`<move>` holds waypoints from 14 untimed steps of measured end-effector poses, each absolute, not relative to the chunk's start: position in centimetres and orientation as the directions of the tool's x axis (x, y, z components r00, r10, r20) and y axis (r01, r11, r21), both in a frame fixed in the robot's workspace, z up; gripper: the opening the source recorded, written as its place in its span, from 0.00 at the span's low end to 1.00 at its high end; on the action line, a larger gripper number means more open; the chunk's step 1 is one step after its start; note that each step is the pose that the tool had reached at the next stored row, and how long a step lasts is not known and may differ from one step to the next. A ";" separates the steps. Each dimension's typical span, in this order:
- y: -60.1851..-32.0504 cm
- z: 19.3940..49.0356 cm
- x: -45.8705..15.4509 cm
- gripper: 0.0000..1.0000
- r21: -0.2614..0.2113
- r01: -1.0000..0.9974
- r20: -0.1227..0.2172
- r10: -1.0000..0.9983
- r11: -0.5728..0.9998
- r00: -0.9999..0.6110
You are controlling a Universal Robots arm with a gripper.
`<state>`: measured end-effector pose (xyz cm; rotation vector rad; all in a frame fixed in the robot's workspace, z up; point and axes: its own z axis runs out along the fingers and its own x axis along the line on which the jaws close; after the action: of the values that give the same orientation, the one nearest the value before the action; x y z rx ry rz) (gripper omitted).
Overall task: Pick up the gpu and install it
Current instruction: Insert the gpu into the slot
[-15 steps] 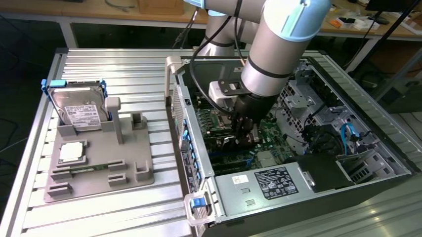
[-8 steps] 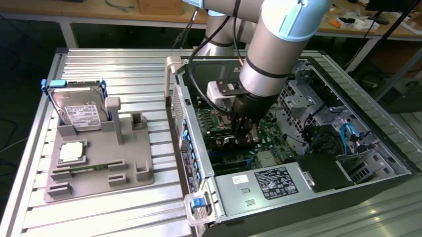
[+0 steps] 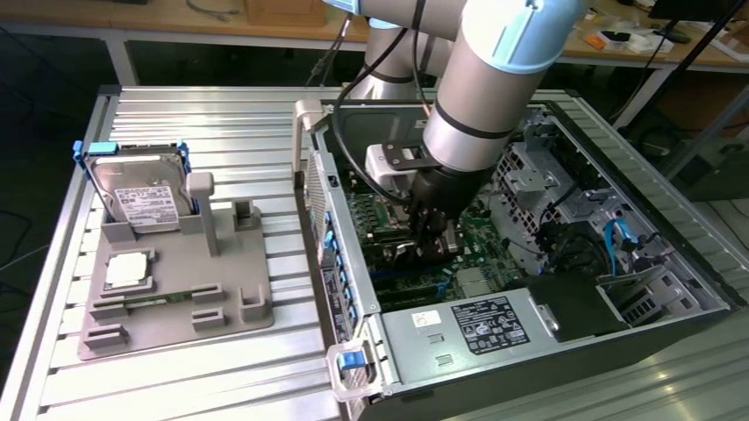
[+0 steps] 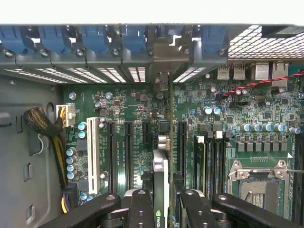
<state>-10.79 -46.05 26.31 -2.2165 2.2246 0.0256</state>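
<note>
The gpu (image 4: 160,167) shows edge-on in the wrist view, a thin card standing upright over the motherboard (image 4: 128,109) between two black expansion slots. Its far end reaches the case's rear slot openings (image 4: 164,78). My gripper (image 4: 164,202) is shut on the card's upper edge, with one black finger (image 4: 141,209) on each side. In the exterior view, my gripper (image 3: 427,244) reaches down inside the open computer case (image 3: 655,263), low over the board. Whether the card sits fully in its slot is hidden.
A white slot (image 4: 93,156) and a cable bundle (image 4: 42,124) lie to one side of the card, the processor socket (image 4: 259,183) to the other. Outside the case, a grey fixture (image 3: 175,311) carries a hard drive (image 3: 140,197) and a small square chip (image 3: 126,270).
</note>
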 end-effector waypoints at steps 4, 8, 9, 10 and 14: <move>-46.0 26.3 -10.8 0.27 0.011 -1.000 -0.012 -1.000 0.004 -0.004; -45.8 26.3 -10.9 0.27 0.011 -1.000 -0.012 -1.000 0.004 -0.004; -45.9 26.3 -10.9 0.27 0.011 -1.000 -0.012 -1.000 0.004 -0.004; -45.9 26.3 -10.9 0.27 0.011 -1.000 -0.012 -1.000 0.004 -0.004; -46.0 26.3 -10.9 0.27 0.011 -1.000 -0.012 -1.000 0.004 -0.004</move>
<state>-10.89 -45.95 26.30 -2.2168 2.2248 0.0251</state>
